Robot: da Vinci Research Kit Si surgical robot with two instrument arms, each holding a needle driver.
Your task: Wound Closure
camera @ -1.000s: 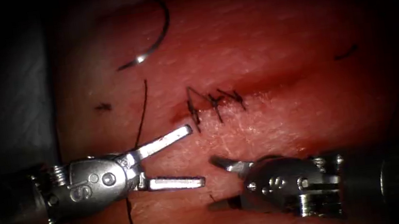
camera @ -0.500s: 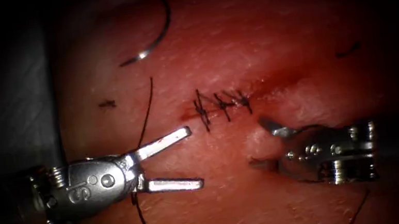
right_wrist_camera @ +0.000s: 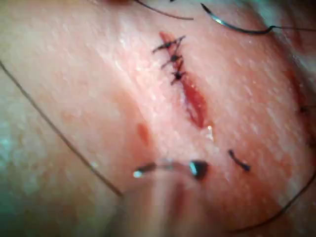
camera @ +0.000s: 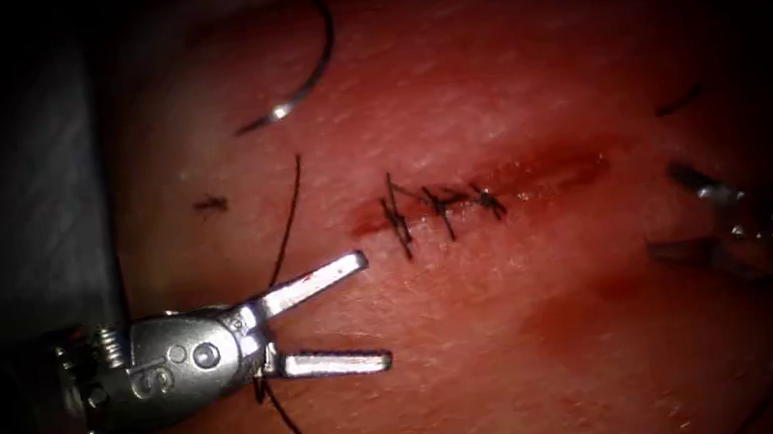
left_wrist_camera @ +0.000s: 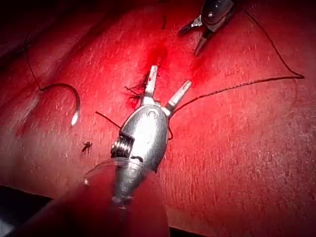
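Observation:
The curved needle [camera: 309,61] lies loose on the tissue [camera: 526,349], up and to the left of the cut [camera: 542,175], held by neither tool. It also lies free in the left wrist view [left_wrist_camera: 74,96] and the right wrist view [right_wrist_camera: 237,27]. Dark stitches [camera: 435,205] close the cut's left end. My left tool [camera: 375,306] stands left of the stitches, jaws wide open and holding nothing. The thread [camera: 286,221] runs beneath it. My right tool [camera: 663,210] hovers at the far right, jaws open and empty, also seen in the left wrist view [left_wrist_camera: 189,42].
Short cut ends of thread lie on the tissue, one at the left [camera: 208,205] and one at the far right [camera: 678,100]. Red fluid [camera: 561,167] lies along the unstitched part of the cut. The tissue's left edge meets grey cloth [camera: 40,195].
My right tool has drawn back from just below the stitches to the far right, jaws still open. The left tool has hardly moved. The needle has stayed where it lay.

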